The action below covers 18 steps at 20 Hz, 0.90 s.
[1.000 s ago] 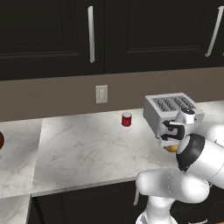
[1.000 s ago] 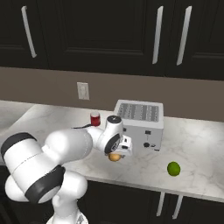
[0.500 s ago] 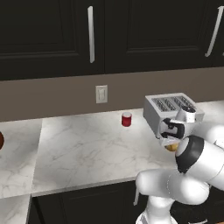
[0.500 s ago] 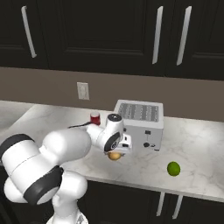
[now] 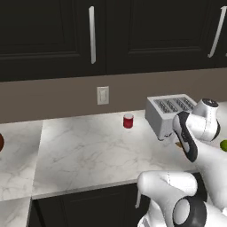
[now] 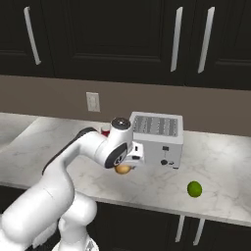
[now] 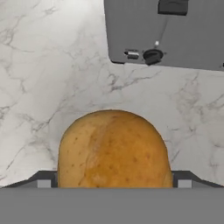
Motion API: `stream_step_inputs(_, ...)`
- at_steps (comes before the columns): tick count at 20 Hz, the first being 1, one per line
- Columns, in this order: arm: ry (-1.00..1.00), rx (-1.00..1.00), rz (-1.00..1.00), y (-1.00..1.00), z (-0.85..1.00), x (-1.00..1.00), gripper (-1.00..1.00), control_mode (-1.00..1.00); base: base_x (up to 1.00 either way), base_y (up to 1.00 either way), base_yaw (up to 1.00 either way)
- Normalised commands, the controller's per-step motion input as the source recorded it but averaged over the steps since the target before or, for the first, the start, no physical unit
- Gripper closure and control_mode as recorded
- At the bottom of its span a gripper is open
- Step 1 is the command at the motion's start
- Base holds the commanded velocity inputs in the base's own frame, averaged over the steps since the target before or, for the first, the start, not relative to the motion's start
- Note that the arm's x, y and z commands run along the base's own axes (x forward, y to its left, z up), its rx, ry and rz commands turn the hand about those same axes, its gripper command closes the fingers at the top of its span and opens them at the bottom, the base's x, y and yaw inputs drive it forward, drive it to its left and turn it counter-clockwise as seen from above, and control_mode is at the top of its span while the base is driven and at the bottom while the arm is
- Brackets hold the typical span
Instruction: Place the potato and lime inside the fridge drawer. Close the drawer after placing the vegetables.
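The potato [image 7: 113, 148], tan-orange and lumpy, sits between my gripper's [image 7: 113, 183] two fingers, whose pads press its left and right sides. In the right base view the gripper [image 6: 125, 165] points down in front of the toaster with the potato [image 6: 123, 169] at its tip, just above the marble counter [image 6: 215, 162]. The lime [image 6: 194, 188], a small yellow-green ball, lies on the counter to the right of the gripper, near the front edge; it also peeks in as the lime [image 5: 224, 145] at the right border. The fridge drawer is out of view.
A grey toaster [image 6: 157, 139] stands right behind the gripper, its knob side facing the hand. A red can [image 5: 128, 120] stands by the wall under a white outlet [image 5: 103, 95]. Dark upper cabinets hang above. The counter's front edge [image 5: 88, 186] runs close below.
The fingers are still closed on the potato's sides. The potato sits slightly higher in the right base view. The arm has clearly shifted.
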Motion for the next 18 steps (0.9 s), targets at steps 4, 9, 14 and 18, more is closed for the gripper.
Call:
stream_step_inputs(4,0.01,0.0,0.0,0.85,0.48,-0.34,1.0,-1.0,0.0,0.0,0.0)
stream_step_inputs(9,0.06,-0.05,0.0,1.0,0.1,-0.06,1.0,-1.0,0.0,0.0,0.0)
stream_step_inputs(14,0.02,-0.01,0.01,0.16,0.0,0.0,1.0,-1.0,0.0,0.0,0.0)
stream_step_inputs(18,-0.01,0.0,-0.04,0.0,0.0,-0.16,1.0,-1.0,0.0,0.0,0.0)
